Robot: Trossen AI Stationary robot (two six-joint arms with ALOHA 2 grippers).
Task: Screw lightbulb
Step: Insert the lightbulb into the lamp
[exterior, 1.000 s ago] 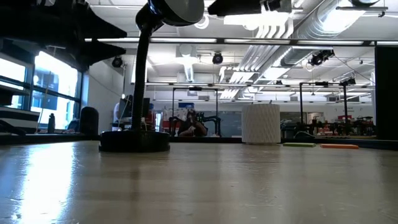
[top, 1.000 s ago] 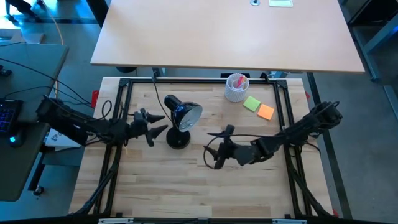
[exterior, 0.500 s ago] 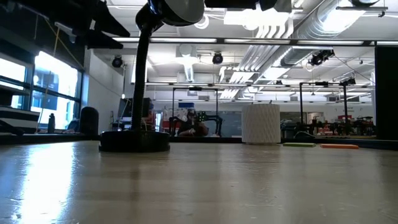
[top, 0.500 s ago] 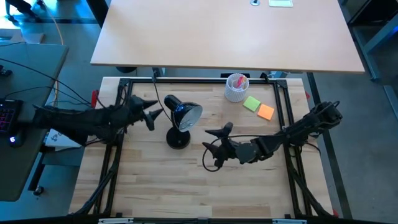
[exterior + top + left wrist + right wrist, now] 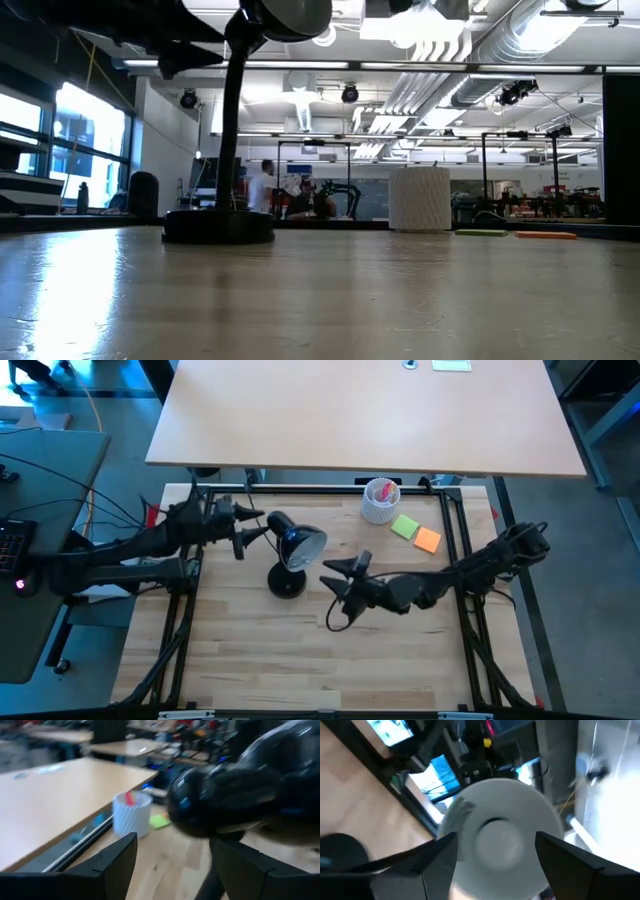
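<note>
The black desk lamp stands on its round base (image 5: 287, 582) near the table's middle, its cone shade (image 5: 302, 544) tilted toward the right. My left gripper (image 5: 262, 525) is open, with its fingertips just short of the shade's black back (image 5: 225, 795), and touches nothing. My right gripper (image 5: 328, 590) is open and empty just right of the shade's mouth, facing the white inside (image 5: 495, 800). A round pale form (image 5: 495, 842) sits in the middle of that inside; I cannot tell whether it is the lightbulb.
A white ribbed cup (image 5: 380, 500) with red things in it stands at the far edge. A green (image 5: 405, 526) and an orange sticky note (image 5: 427, 540) lie beside it. A black frame (image 5: 455, 530) borders the table. A person (image 5: 262, 190) moves far off in the room.
My left gripper has gone toward the table's far edge, up to the back of the lamp's shade. My right gripper has gone a little left and far, toward the shade's mouth. Both have stayed open.
</note>
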